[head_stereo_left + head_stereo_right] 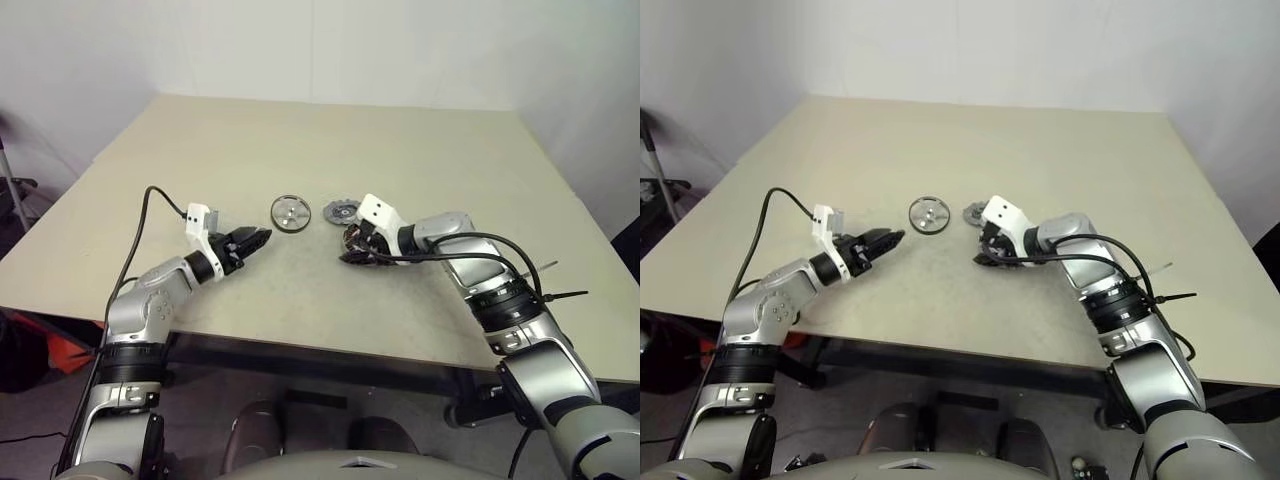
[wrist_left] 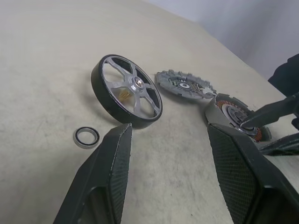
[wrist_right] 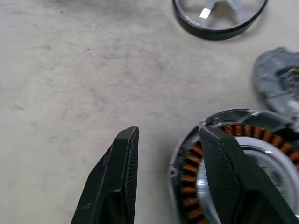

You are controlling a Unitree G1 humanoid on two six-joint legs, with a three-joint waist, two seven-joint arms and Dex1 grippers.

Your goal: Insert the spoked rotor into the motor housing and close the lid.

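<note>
While the round silver motor housing [image 3: 243,163], ringed inside with copper-coloured windings, sits on the beige desk [image 1: 300,140] beneath the right gripper [image 3: 168,154], the other two parts lie just beyond it. One black finger [image 3: 229,172] of the right gripper reaches over the housing's open top and the other stands outside its wall; the jaws are apart, straddling the rim, and whether they press on it cannot be told. In the head views the housing is largely hidden under this gripper [image 1: 355,250].

Just beside the housing, farther from the robot, lies the flat dull-grey lid [image 2: 183,84] with its notched, scalloped edge and darker centre; it lies flat on the desk. To the robot's left of the lid is the spoked rotor [image 1: 290,213], a round wheel with a shiny silver spoked face, a central hub and a black outer rim, lying apart from the lid.

A small dark ring with a silver edge [image 2: 87,137] lies on the desk near the rotor.

Left of the rotor, the left gripper [image 1: 258,238] points toward the parts, its two black fingers [image 2: 107,172] apart and holding nothing, clear of the rotor.
</note>
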